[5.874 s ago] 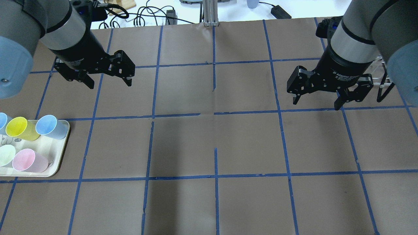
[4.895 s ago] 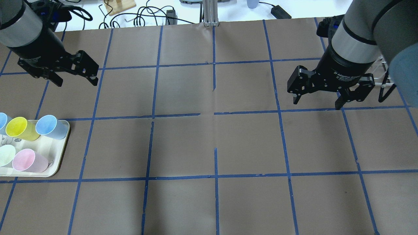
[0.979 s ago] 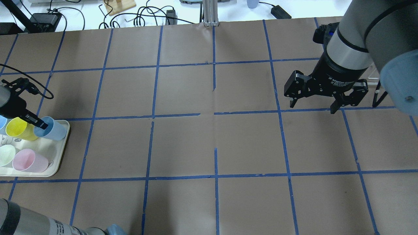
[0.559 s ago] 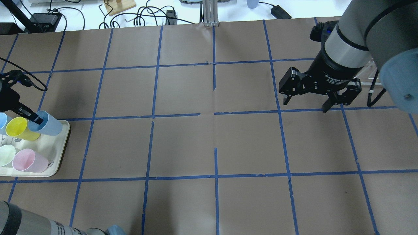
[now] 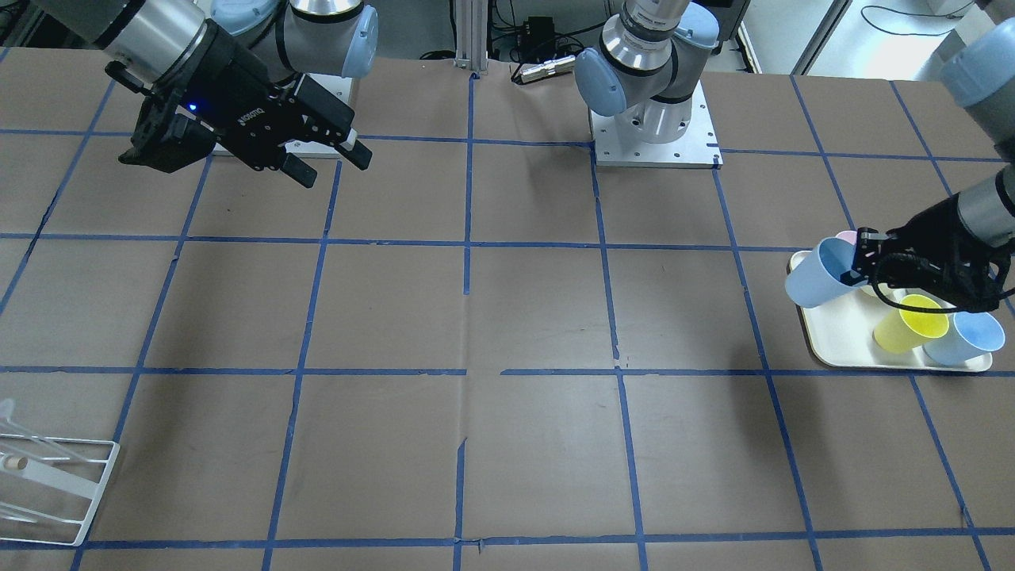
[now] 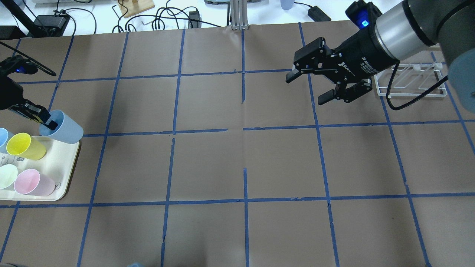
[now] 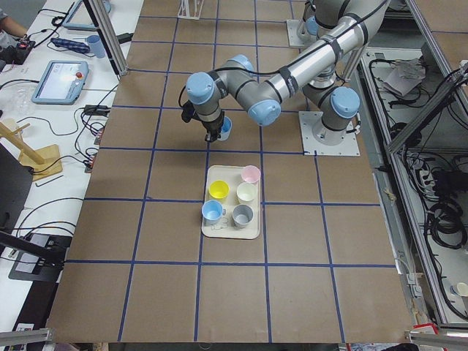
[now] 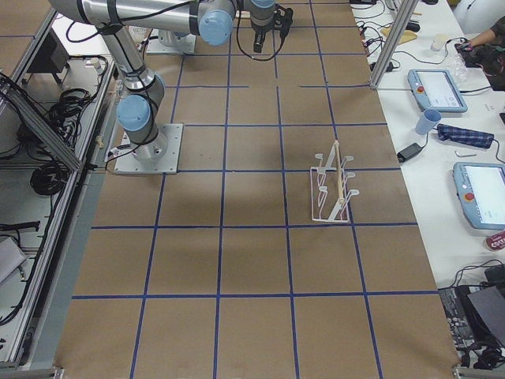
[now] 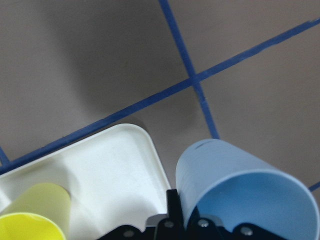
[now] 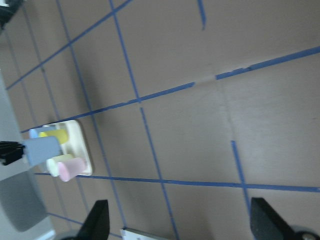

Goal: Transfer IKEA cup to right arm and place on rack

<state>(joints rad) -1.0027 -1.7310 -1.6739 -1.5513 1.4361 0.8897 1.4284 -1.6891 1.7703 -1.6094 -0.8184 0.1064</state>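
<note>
My left gripper (image 6: 46, 122) is shut on the rim of the pale-blue IKEA cup (image 6: 66, 129), one finger inside it. The cup hangs tilted above the far corner of the cream tray (image 6: 55, 163). In the front-facing view the cup (image 5: 817, 274) and left gripper (image 5: 860, 266) are at the right. The left wrist view shows the cup (image 9: 240, 185) close up. My right gripper (image 6: 306, 89) is open and empty, high over the table's right half, its jaws facing the centre. The white wire rack (image 6: 410, 79) stands behind it at the far right.
On the tray stand a yellow cup (image 6: 22, 145), a second blue cup (image 6: 2, 137), a pink cup (image 6: 31, 181) and a pale green cup (image 6: 7, 176). Brown paper with a blue tape grid covers the table. Cables lie beyond its far edge.
My left gripper came down, took the blue cup by its rim and lifted it off the tray. My right gripper turned and moved left, uncovering the rack.
</note>
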